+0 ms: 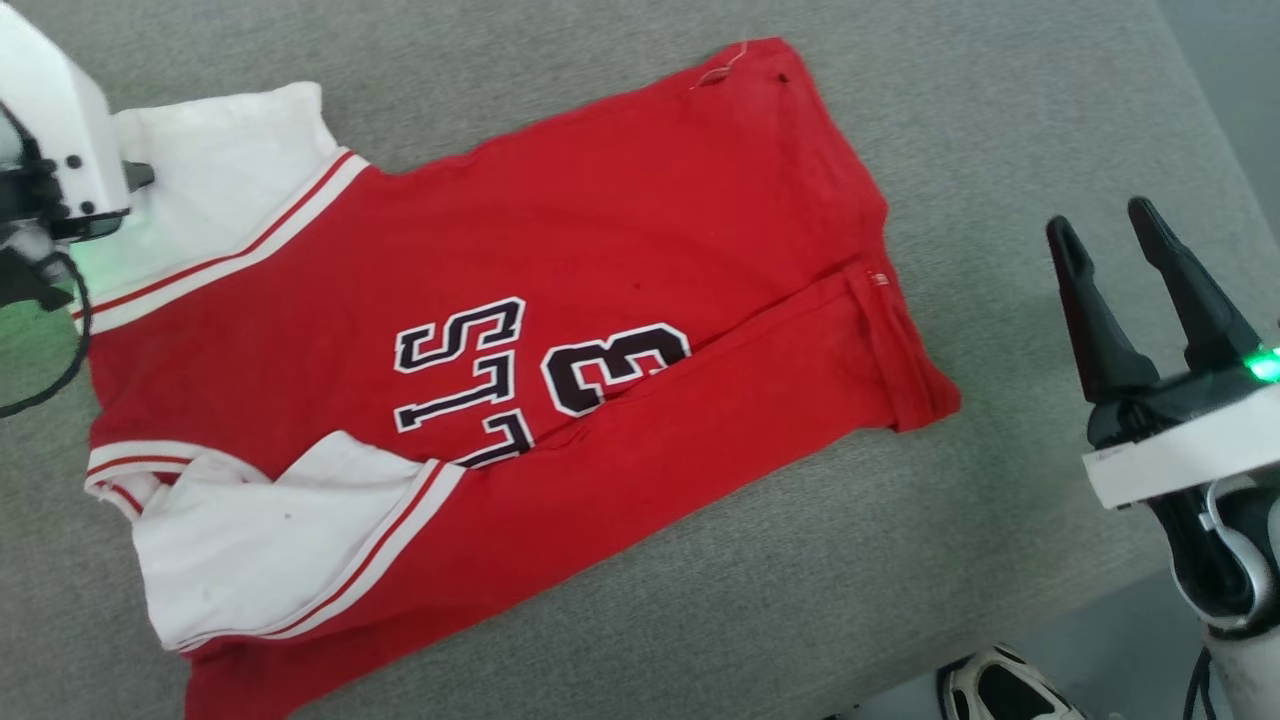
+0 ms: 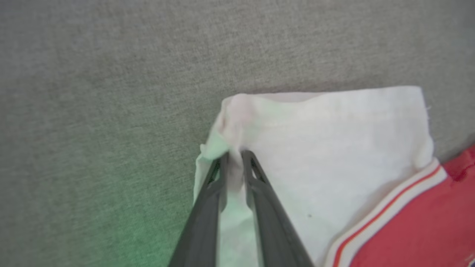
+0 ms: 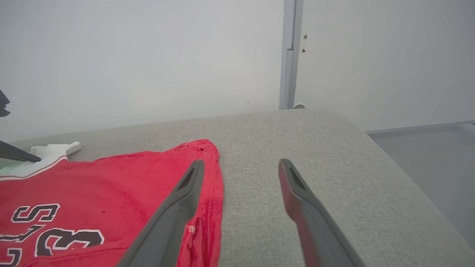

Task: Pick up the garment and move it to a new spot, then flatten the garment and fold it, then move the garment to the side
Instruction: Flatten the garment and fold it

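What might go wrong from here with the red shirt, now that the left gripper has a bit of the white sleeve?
1. The left gripper pinches only a small bunched corner of the garment's white sleeve; the cloth may slip out under a pull.
2. The right gripper stands open beside the garment, touching nothing; a one-sided pull would probably skew it and disturb the folded-over near side.

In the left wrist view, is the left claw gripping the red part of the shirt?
No, the left claw is closed on a corner of the white sleeve, away from the red body.
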Controlling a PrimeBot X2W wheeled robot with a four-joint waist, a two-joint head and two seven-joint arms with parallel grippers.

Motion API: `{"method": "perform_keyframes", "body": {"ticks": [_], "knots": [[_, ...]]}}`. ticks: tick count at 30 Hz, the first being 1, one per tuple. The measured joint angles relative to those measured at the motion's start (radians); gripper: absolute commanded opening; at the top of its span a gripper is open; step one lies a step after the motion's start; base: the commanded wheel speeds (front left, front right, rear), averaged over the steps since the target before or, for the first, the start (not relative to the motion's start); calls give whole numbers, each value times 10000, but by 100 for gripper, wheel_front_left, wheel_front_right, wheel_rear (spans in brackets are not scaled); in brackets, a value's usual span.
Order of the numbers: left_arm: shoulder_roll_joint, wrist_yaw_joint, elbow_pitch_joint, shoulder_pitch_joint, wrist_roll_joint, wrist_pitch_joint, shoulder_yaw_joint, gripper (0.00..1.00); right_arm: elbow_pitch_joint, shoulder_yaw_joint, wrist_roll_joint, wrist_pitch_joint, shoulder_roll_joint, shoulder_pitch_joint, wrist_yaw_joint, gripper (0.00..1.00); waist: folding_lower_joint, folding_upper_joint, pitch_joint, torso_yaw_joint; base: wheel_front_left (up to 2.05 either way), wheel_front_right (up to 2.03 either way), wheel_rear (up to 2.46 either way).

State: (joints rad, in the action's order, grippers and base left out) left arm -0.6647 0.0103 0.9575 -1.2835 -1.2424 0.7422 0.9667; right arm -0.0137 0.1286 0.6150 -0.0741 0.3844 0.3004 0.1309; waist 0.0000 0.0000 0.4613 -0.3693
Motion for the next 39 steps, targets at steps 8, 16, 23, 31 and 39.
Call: {"method": "perform_keyframes", "body": {"ticks": [8,16,23,31,39], "knots": [[403,-295,-12,-239,-33,-391,-40,0,-12,767,86,717,571,1143,0,100,0,0,291,484,0,0,0],[882,-667,-31,-683,136,-671,36,0,1726,2746,846,2915,1394,4147,0,100,0,0,626,999,0,0,0],[1521,-965,-113,-1220,224,-892,119,0,4238,4500,1501,4913,1860,7031,0,100,0,0,1046,1638,0,0,0],[2052,-1246,-198,-1653,295,-1183,194,0,5649,6138,2648,7135,1983,8729,0,100,0,0,1504,2295,0,0,0],[2313,-1381,-113,-1739,290,-1547,232,0,5862,7198,3269,7294,2408,9366,2,0,0,0,1627,2586,0,0,0]]}}
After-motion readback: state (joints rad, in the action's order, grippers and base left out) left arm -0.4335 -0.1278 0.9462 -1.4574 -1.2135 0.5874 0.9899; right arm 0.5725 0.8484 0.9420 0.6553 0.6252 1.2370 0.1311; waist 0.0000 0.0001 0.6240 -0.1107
